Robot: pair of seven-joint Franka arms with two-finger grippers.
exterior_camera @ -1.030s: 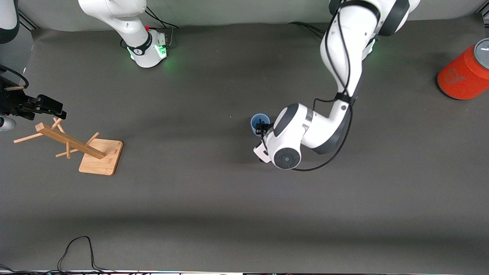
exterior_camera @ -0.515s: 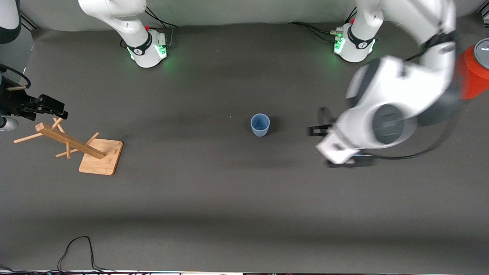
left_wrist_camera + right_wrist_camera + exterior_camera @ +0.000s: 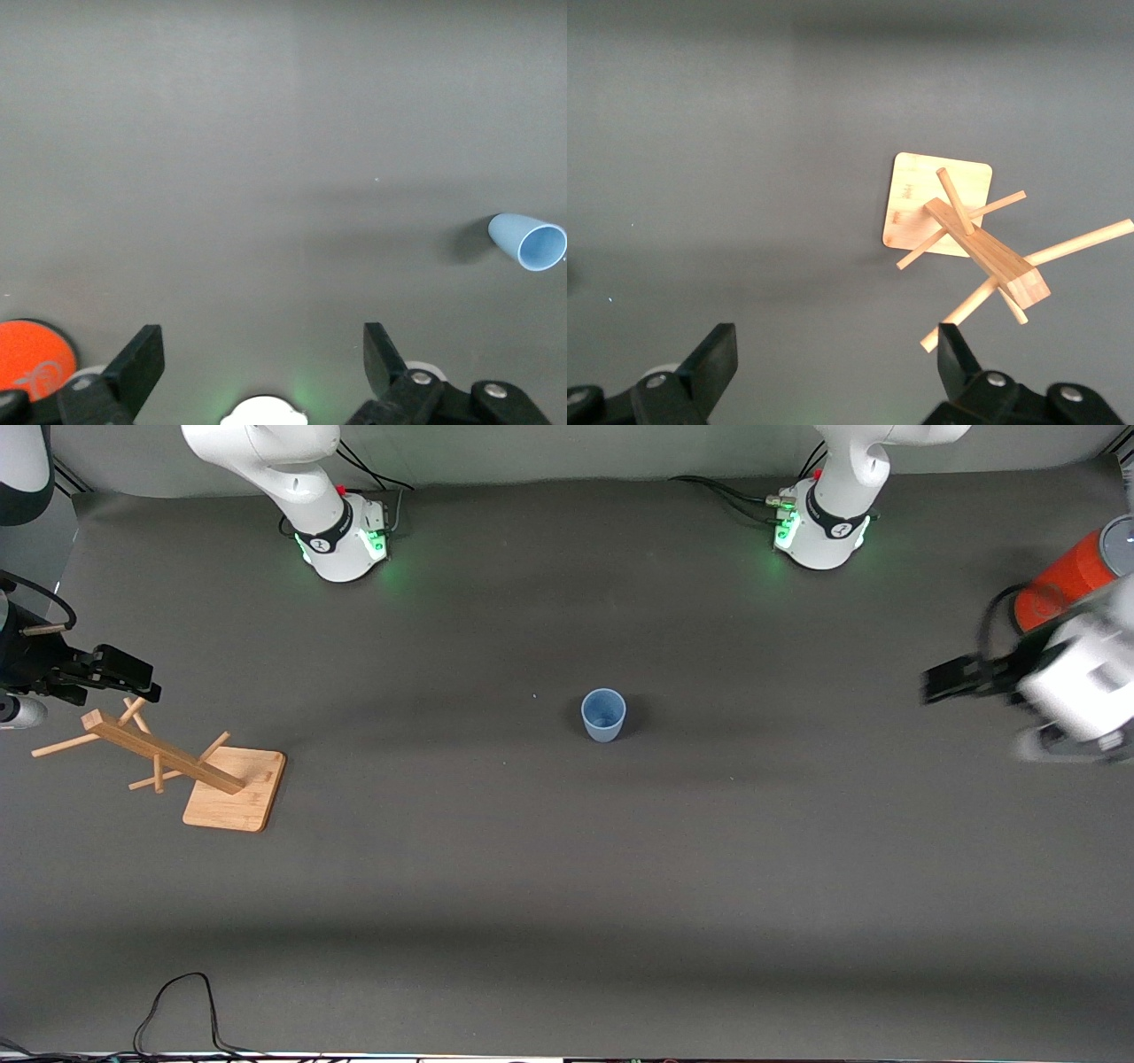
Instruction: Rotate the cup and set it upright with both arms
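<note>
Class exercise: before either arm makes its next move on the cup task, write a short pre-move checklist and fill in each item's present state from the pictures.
1. Cup stands upright, rim up, mid-table: ok.
2. Cup free of both grippers: ok; nothing touches it.
3. Left gripper open and empty, up in the air at the left arm's end of the table, beside the orange cylinder: ok.
4. Right gripper open and empty, over the wooden rack: ok.
5. Table around the cup bare of other things: ok.
6. Rack standing properly on its base: cannot tell; its post looks tilted in the front view.
</note>
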